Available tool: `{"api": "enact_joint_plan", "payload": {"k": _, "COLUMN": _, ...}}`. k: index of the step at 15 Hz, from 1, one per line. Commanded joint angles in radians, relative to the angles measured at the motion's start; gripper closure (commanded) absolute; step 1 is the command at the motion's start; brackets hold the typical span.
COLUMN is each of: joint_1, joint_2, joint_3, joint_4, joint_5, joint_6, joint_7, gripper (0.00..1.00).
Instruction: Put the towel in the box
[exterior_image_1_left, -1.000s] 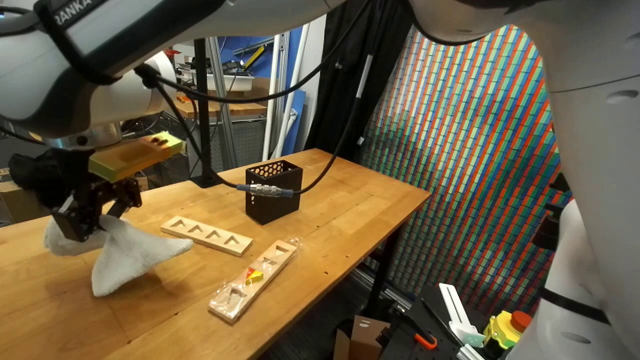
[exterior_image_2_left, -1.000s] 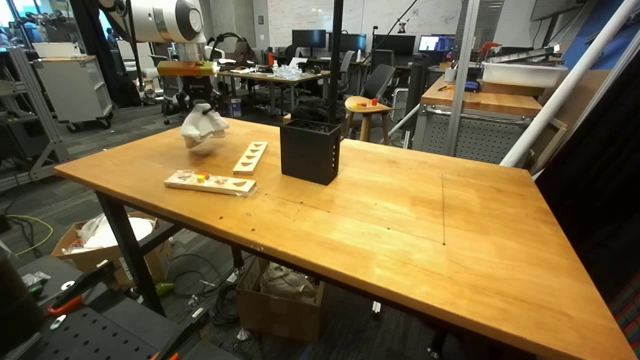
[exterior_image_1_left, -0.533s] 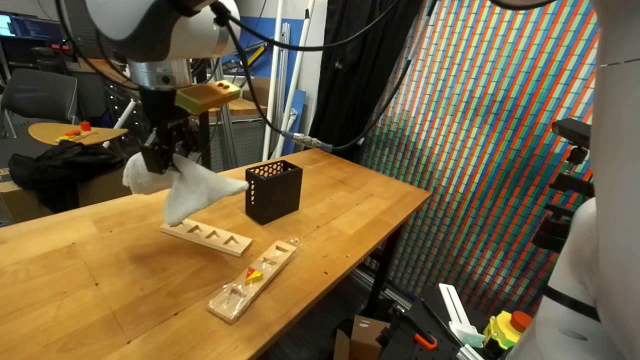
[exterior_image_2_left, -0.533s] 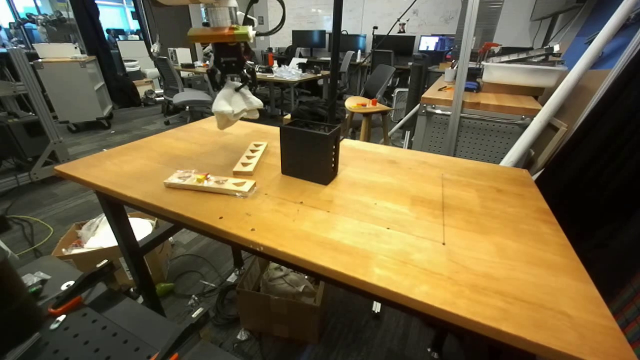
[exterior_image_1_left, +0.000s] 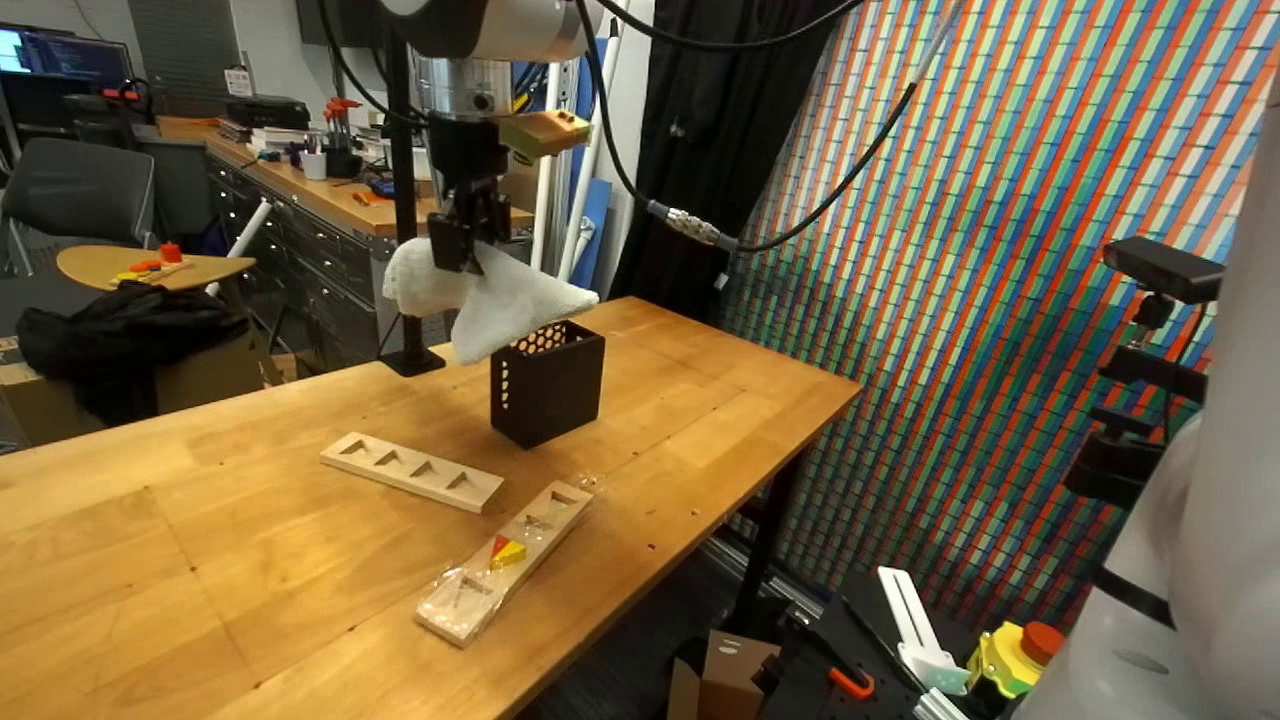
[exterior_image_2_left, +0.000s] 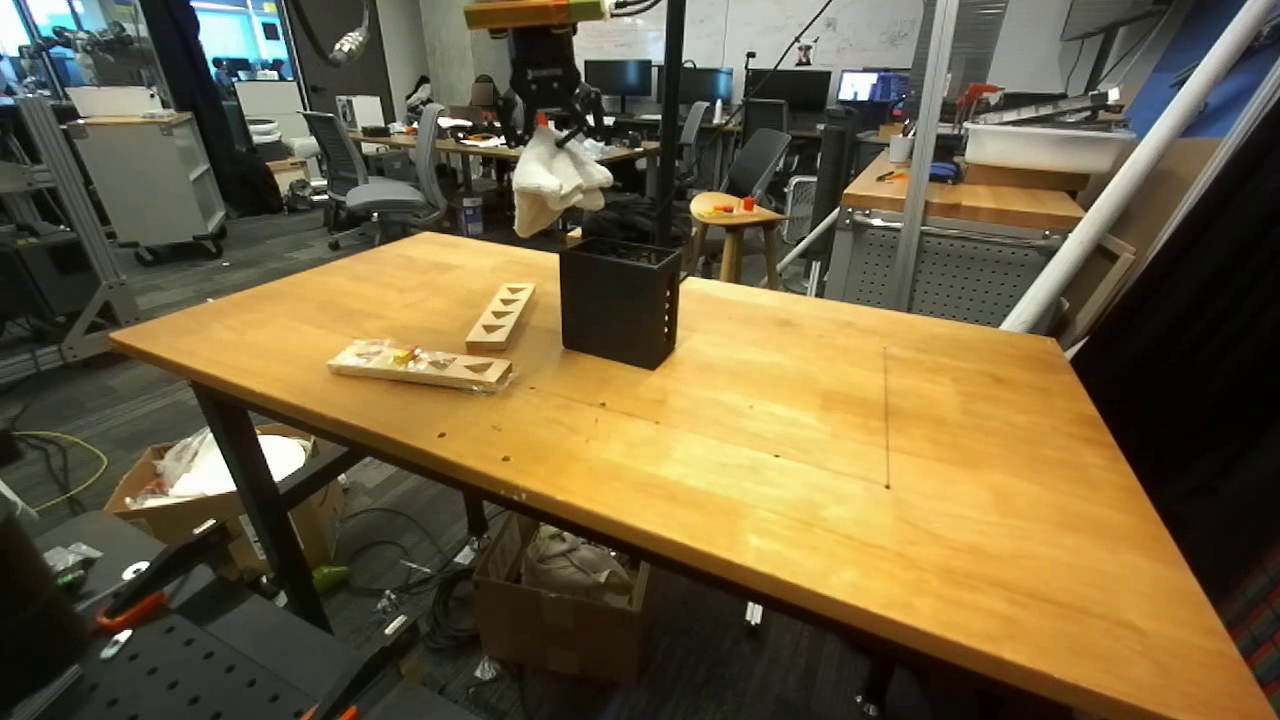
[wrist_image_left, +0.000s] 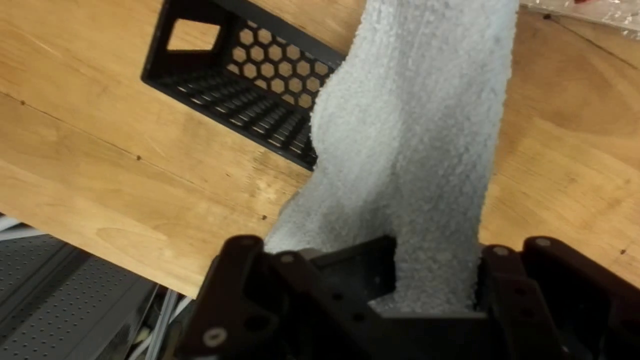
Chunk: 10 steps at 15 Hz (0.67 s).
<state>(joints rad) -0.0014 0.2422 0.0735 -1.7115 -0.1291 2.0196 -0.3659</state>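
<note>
Robotiq gripper (wrist_image_left: 435, 270): pinching the white towel (exterior_image_1_left: 505, 300).
Towel: hanging higher than the perforated black box (exterior_image_2_left: 615, 310), nearer it than half a second ago.
Box interior, wrist view: honeycomb perforations showing; towel hides one end.
Cardboard carton (exterior_image_2_left: 555, 635): lower than the box, beige fabric (exterior_image_2_left: 575, 565) inside.

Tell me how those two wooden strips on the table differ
The wrapped strip is in clear plastic; the bare strip is unwrapped. Red and yellow pieces show on the wrapped strip, none on the bare strip. The wrapped strip and bare strip point different ways. Both are pale wood with triangular cutouts, lying flat on the table.
</note>
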Motion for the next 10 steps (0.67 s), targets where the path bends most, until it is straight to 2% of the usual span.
{"api": "enact_joint_plan", "payload": {"k": 1, "joint_1": -0.036, "joint_2": -0.03, "joint_3": -0.023, "joint_4": -0.003, "joint_5": 0.03, "joint_6": -0.026, "joint_7": -0.081, "gripper": 1.0}}
{"api": "enact_joint_plan", "payload": {"k": 10, "joint_1": -0.096, "joint_2": -0.015, "joint_3": -0.047, "joint_4": -0.01, "joint_5": 0.1, "joint_6": -0.01, "joint_7": -0.149, "gripper": 1.0}}
